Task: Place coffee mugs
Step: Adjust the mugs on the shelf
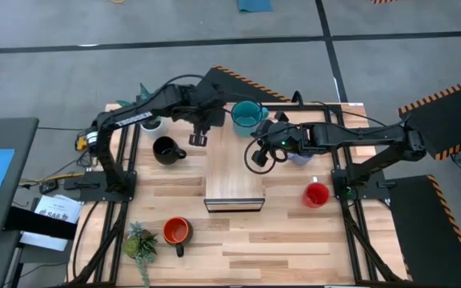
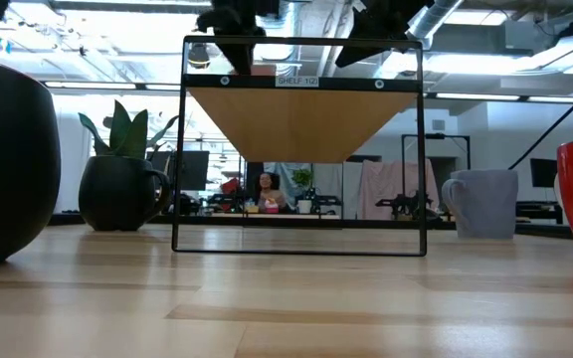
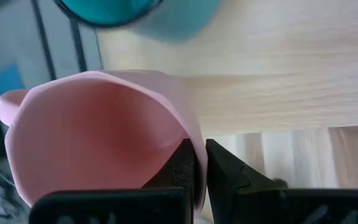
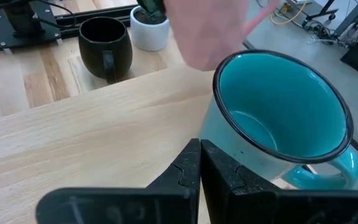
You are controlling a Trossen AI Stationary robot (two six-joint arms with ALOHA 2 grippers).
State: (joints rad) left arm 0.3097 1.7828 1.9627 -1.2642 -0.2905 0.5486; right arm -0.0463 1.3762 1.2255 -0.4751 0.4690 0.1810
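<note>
My left gripper (image 3: 201, 171) is shut on the pink mug (image 3: 98, 137) over the wooden shelf top (image 1: 234, 172); in the high view the left arm (image 1: 198, 132) hides this mug. The teal mug (image 1: 246, 116) (image 4: 278, 112) stands upright on its base at the shelf top's far edge. My right gripper (image 4: 201, 168) (image 1: 261, 138) is shut right beside the teal mug's wall; I cannot tell whether it touches it. The black mug (image 1: 166, 150), pale blue mug (image 2: 480, 204), red mug (image 1: 316, 194) and orange mug (image 1: 177, 232) stand on the table. My left gripper pinches the pink mug's rim wall (image 3: 194, 146), on the side opposite the handle (image 3: 8, 102), with one finger inside the mug and one outside. The fingers come from above, pointing down. The mug's mouth faces the wrist camera; its base is hidden.
The shelf is a raised wooden board on a black metal frame (image 2: 299, 149) in the table's middle. A white potted plant (image 4: 149, 28) stands at the far left, another plant (image 1: 141, 244) near the orange mug. Both arms crowd the shelf's far edge.
</note>
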